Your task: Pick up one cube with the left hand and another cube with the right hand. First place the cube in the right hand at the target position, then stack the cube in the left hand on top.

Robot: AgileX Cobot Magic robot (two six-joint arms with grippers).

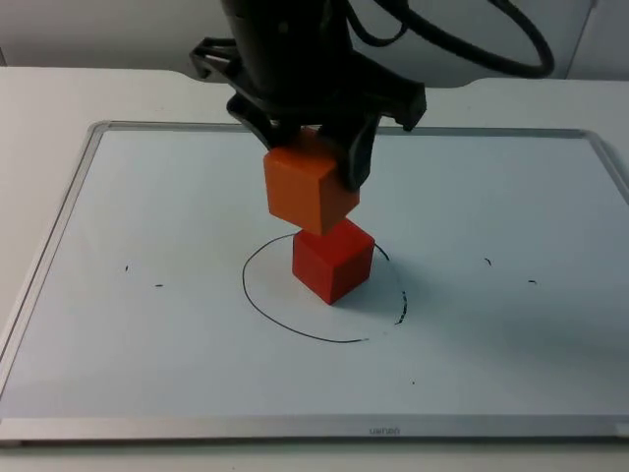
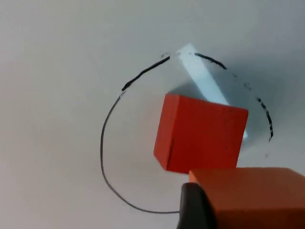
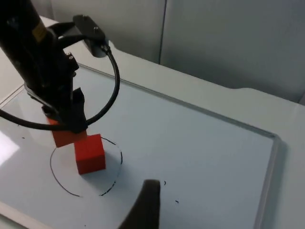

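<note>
Orange cube (image 1: pixel 308 189) is clamped between the fingers of the left gripper (image 1: pixel 313 157), which hangs over the middle of the whiteboard (image 1: pixel 511 344). Directly beneath that gripper, and slightly toward the board's near edge, the red cube (image 1: pixel 332 259) sits flat on the board inside the hand-drawn black circle (image 1: pixel 285 320). The orange cube's lower edge is at or just above the red cube's top (contact cannot be confirmed), and it is offset rather than squared over it. Further out, small pen marks (image 1: pixel 486 262) dot the board. The right gripper (image 3: pixel 145 210) waits well apart from the cubes; its finger state cannot be determined.
</note>
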